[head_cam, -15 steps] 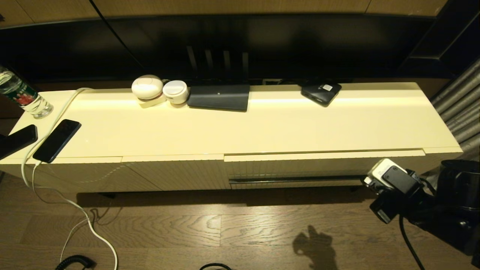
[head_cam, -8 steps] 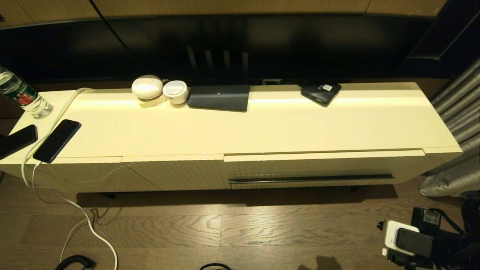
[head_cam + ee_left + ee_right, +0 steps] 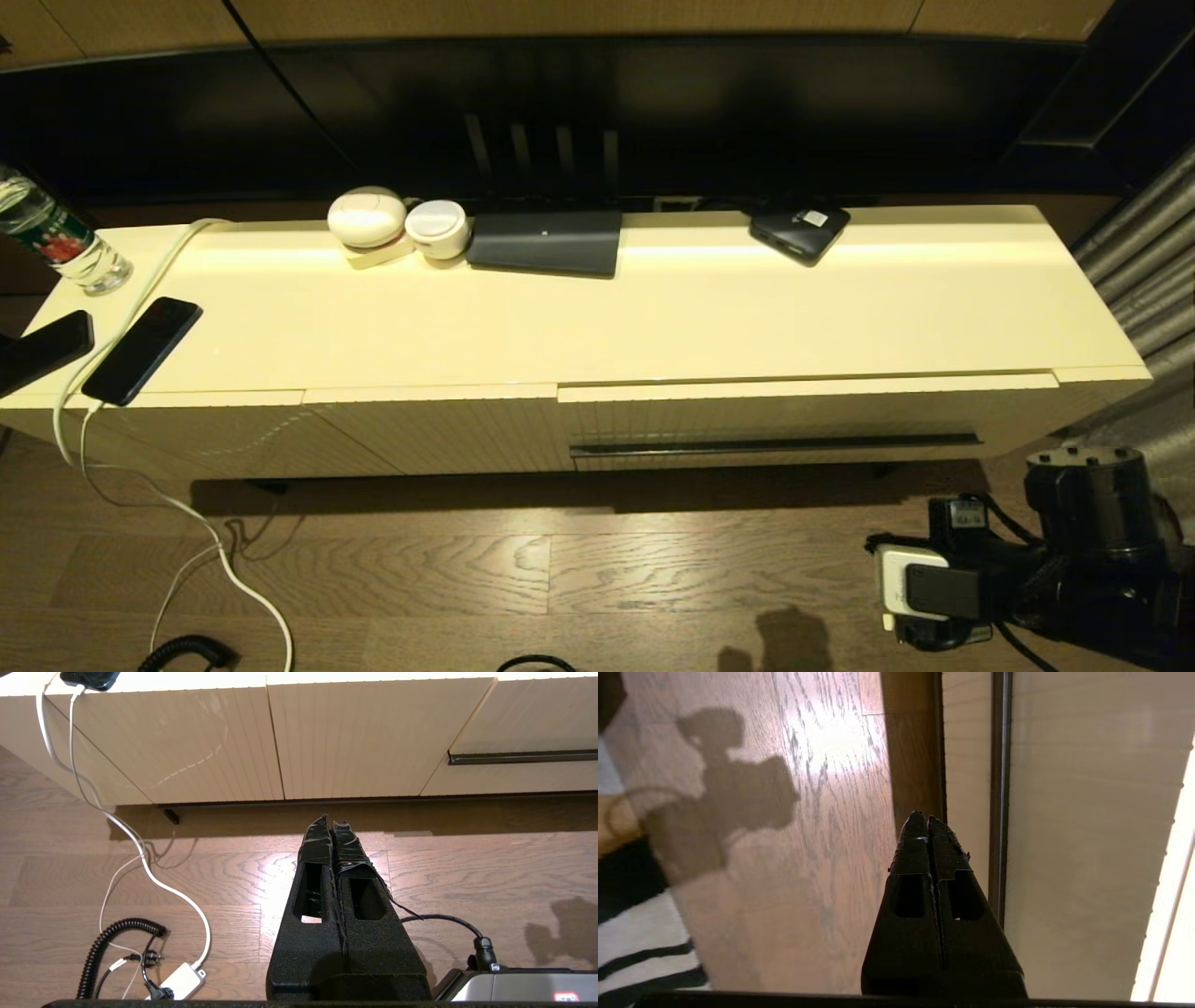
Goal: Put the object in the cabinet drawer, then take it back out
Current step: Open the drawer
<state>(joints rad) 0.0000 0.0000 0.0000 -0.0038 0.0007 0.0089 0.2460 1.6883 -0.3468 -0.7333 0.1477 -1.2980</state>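
The cabinet drawer (image 3: 775, 413) is closed, its ribbed cream front flush and its dark handle strip (image 3: 775, 445) along the lower edge. The small label-free bottle is nowhere in view. My right gripper (image 3: 927, 819) is shut and empty, low over the wood floor in front of the drawer's right end, with the drawer front (image 3: 1087, 812) and handle strip (image 3: 999, 788) beside it. My right arm (image 3: 1074, 560) shows at the lower right of the head view. My left gripper (image 3: 331, 820) is shut and empty, parked above the floor facing the ribbed panels left of the drawer (image 3: 523, 728).
On the cabinet top (image 3: 653, 317) sit a labelled bottle (image 3: 56, 238), two phones (image 3: 142, 348), two white round devices (image 3: 366, 217), a dark flat box (image 3: 546, 243) and a small black device (image 3: 799, 231). A white cable (image 3: 187, 523) trails onto the floor. Curtains (image 3: 1144, 243) hang at right.
My right arm has dropped from the right end of the drawer handle down to the floor, then shifted a little left. The drawer stays closed. The left arm has not moved.
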